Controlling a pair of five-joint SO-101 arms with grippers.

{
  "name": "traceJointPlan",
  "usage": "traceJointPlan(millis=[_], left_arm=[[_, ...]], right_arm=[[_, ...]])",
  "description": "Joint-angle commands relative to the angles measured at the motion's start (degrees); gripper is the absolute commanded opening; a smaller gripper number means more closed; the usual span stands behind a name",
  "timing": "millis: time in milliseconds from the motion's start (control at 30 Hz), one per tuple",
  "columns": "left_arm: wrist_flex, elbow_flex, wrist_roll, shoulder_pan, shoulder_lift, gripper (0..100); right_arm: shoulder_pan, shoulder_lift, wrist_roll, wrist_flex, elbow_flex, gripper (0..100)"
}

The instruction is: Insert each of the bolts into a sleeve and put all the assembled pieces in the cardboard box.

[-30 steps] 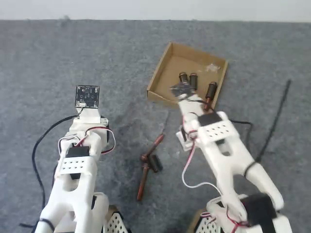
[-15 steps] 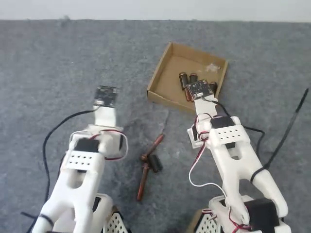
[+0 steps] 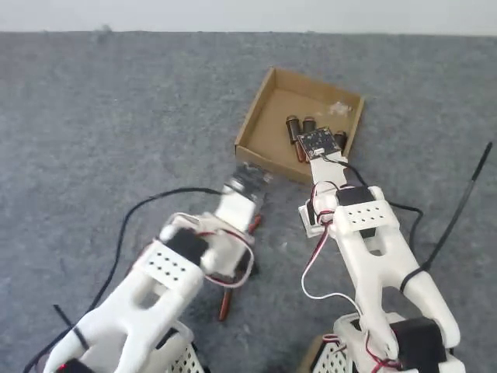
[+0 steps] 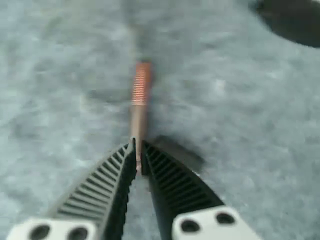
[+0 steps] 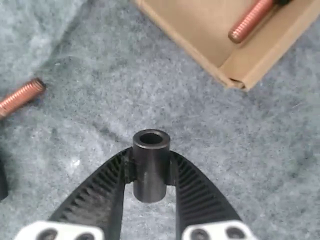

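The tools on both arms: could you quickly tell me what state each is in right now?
Left tool: closed on a copper bolt.
Right tool: closed on a black sleeve.

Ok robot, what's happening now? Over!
Left gripper shut on a bolt. Right gripper shut on a sleeve. Finished pieces in the box. Spare bolt on the carpet.
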Motion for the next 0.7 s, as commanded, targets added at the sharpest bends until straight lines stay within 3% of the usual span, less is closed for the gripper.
traceJointPlan(millis=[0, 267, 500, 667], left_arm=[[-1.6, 0.8, 0.5, 4.8, 0.3, 2], [-2.3, 2.1, 0.5, 4.8, 1.4, 2], [-1.3, -6.0, 0.5, 4.7, 18.5, 1], [-0.7, -6.6, 0.4, 4.7, 19.7, 1]], right_arm=[[0.7, -2.9, -0.4, -1.0, -0.2, 0.6], [0.7, -2.9, -0.4, -1.8, -0.2, 0.6], [0.7, -2.9, -0.4, -1.8, -0.1, 0.6], [0.7, -2.9, -0.4, -1.6, -0.1, 0.6]])
